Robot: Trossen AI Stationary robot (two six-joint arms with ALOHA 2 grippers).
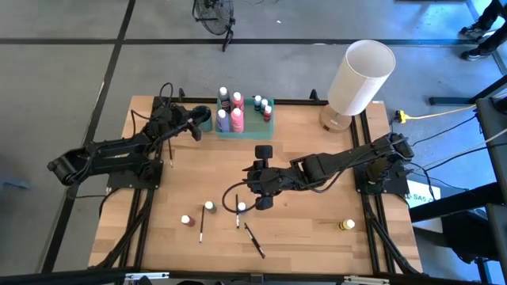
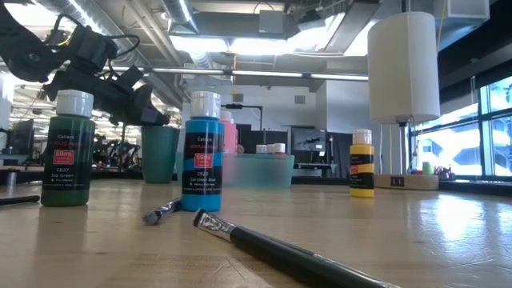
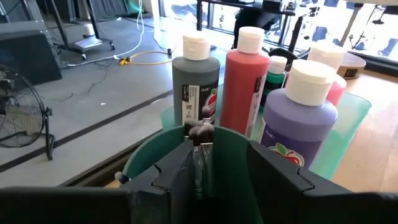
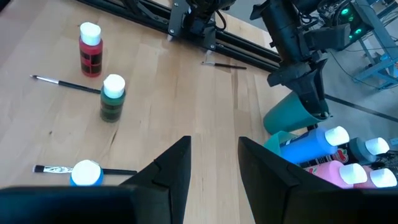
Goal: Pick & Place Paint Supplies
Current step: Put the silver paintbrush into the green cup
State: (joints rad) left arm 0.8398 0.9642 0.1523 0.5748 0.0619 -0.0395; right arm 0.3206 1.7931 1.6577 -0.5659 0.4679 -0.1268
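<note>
From above, the left end effector (image 1: 198,125) hangs over a teal cup (image 1: 204,119) beside the green tray (image 1: 245,132) of paint bottles. The right end effector (image 1: 262,176) hovers mid-desk, and loose bottles and brushes lie toward the near edge of the desk (image 1: 317,229).

At desk level, a green bottle (image 2: 66,148), a blue bottle (image 2: 202,152) and a yellow bottle (image 2: 362,163) stand by a dark brush (image 2: 280,248).

The left wrist view shows the fingers (image 3: 168,177) parted around brushes standing in the cup. The fingers should probably back away, clear of the rim.

In the right wrist view, the fingers (image 4: 171,171) stand parted and empty above the blue bottle (image 4: 86,173).
</note>
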